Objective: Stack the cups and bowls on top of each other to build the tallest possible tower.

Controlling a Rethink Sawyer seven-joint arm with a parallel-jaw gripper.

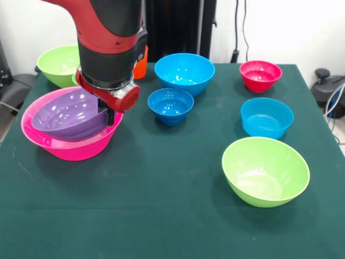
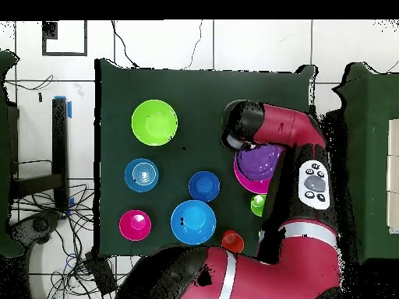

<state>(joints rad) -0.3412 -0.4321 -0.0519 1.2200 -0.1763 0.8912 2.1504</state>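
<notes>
Red and black, the arm's end effector (image 1: 110, 114) reaches down over the right rim of a glossy purple plastic bowl (image 1: 67, 116), which sits tilted inside a large glossy pink plastic bowl (image 1: 70, 147) at the left side of the bench (image 1: 161, 216) in the front view. Dark fingers (image 1: 110, 115) show just below the red wrist collar at the purple bowl's rim, but the wrist hides most of them; they are clenched on the rim. In the overhead view the arm covers much of both bowls, with purple and pink showing beside it.

Behind the arm, a lime green plastic bowl (image 1: 58, 63) stands at the far left corner, and an orange plastic cup (image 1: 140, 63) peeks out just beside the arm. A large blue plastic bowl (image 1: 184, 73) sits near the middle back, with a small blue bowl (image 1: 170, 105) just in front of it. A small red plastic bowl (image 1: 260, 75) stands at the right back, a medium blue bowl (image 1: 267, 117) in front of that, and a second lime green bowl (image 1: 265, 170) nearest the camera. All of these stand upright and apart on the dark green cloth. Overhead, a small light green cup (image 2: 258, 205) shows beside the pink bowl.
</notes>
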